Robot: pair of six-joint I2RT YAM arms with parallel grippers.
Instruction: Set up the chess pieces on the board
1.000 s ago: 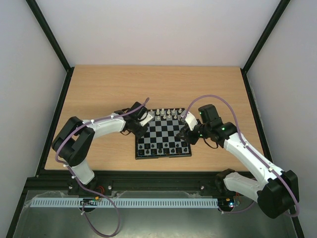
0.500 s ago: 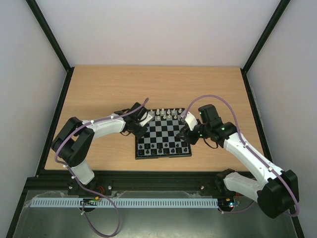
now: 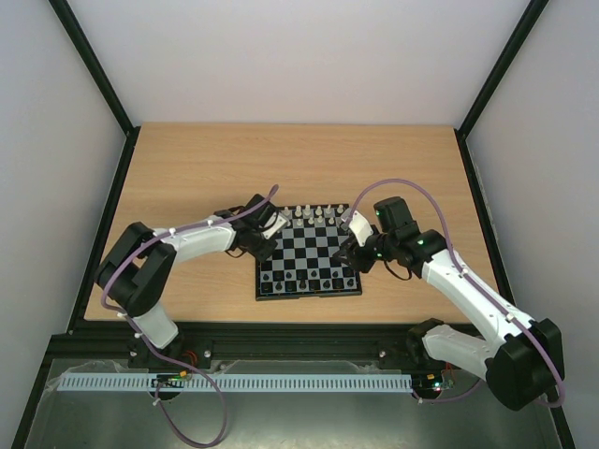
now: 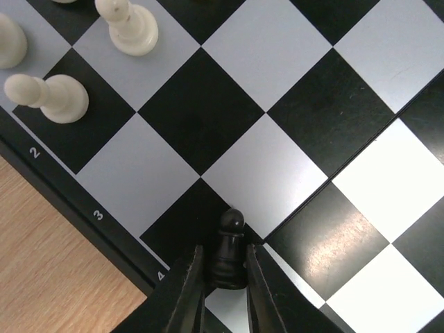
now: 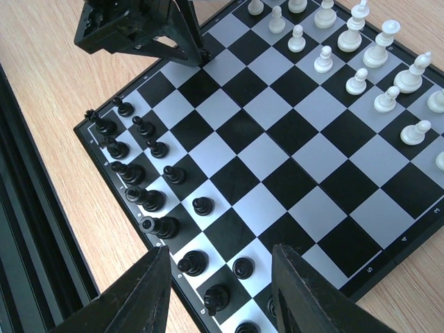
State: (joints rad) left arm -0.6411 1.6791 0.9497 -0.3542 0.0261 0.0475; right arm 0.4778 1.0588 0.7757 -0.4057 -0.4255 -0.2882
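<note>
1. One board point(image 3: 314, 251) is seen on the tabletop point(image 3: 281, 164), between the two arms. Every chessman in view is carried on it.
2. In the top view, the cream men are set along the far edge of the board and the black men along the near edge.
3. In the right wrist view, fourteen black men point(image 5: 149, 200) can be counted in two rows along one edge. Any others are hidden behind the fingers at the bottom.
4. The cream rows in that view are cut by the frame, so no full count can be given.
5. In the left wrist view, three cream men point(image 4: 128, 28) are seen whole or nearly so on the squares at the upper left. A fourth is clipped at the top edge.
6. One black pawn point(image 4: 229, 239) is found apart from its set, upright in the outer file near the rim numeral 4.
7. The left pincer point(image 4: 223, 251) is drawn narrow around that pawn, with its two fingers point(image 4: 186, 295) pressed to either side of the base. Whether the pawn is lifted off the square cannot be told.
8. The right pincer point(image 5: 220, 251) is held wide over the black end of the board, and nothing is gripped in it.
</note>
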